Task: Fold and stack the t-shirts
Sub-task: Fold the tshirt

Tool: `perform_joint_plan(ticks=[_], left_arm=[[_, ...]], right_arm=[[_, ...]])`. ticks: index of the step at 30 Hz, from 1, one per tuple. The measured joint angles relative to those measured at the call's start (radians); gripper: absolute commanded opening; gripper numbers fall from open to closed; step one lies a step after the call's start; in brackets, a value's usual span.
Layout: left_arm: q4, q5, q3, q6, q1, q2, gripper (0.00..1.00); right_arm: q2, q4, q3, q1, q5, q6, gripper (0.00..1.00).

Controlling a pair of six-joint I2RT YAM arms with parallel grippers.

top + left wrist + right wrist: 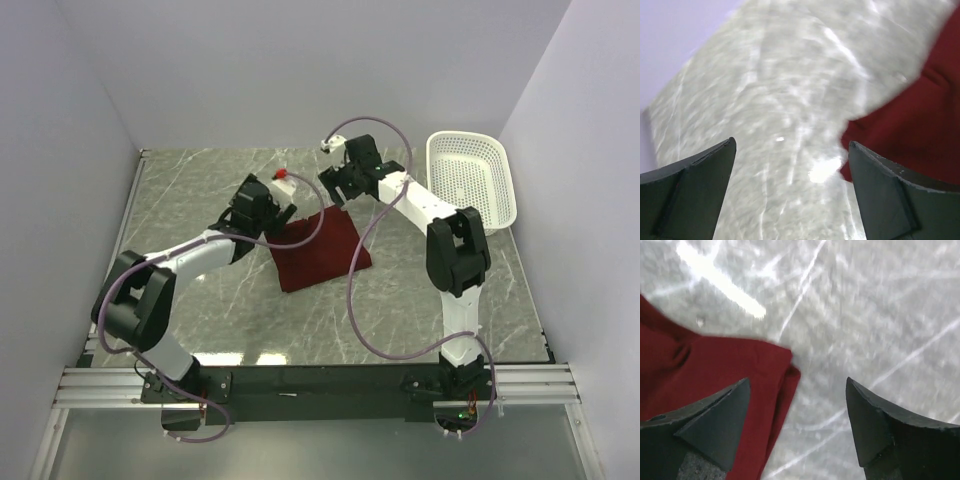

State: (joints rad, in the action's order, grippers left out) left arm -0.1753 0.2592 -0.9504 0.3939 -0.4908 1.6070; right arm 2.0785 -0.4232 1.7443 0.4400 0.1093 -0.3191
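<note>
The dark red t-shirt (318, 252) lies folded into a small, roughly square pad in the middle of the marble table. My left gripper (272, 207) hovers at its far left corner, open and empty. In the left wrist view the gripper (792, 145) is over bare table, with the shirt (920, 125) beside the right finger. My right gripper (340, 186) is just beyond the shirt's far right corner, open and empty. In the right wrist view the gripper (797, 382) straddles a folded corner of the shirt (725, 365), with the left finger over the cloth.
A white mesh basket (472, 180) stands at the back right, apart from the shirt. A small red and white thing (283, 174) is mounted on the left gripper. Grey walls close in the table on three sides.
</note>
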Motion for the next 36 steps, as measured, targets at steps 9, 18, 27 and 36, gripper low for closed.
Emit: perform_joint_plan(ticks=[9,18,27,36], left_arm=[[0.159,-0.153,-0.049,-0.35,0.064,-0.193,0.99],[0.192,-0.323,0.077,-0.712,0.119,-0.111,0.91],[0.159,-0.343,0.175,-0.863,0.14,-0.125,0.86],[0.117,-0.368,0.159,-0.929,0.161,-0.061,0.7]], right_arm=[[-0.127,-0.08,-0.123,-0.101,0.395,-0.023,0.57],[0.103,-0.119,0.053,-0.124,0.397,0.183,0.59],[0.25,-0.143,0.141,-0.124,0.367,0.327,0.47],[0.252,-0.142,0.161,-0.127,0.375,0.353,0.1]])
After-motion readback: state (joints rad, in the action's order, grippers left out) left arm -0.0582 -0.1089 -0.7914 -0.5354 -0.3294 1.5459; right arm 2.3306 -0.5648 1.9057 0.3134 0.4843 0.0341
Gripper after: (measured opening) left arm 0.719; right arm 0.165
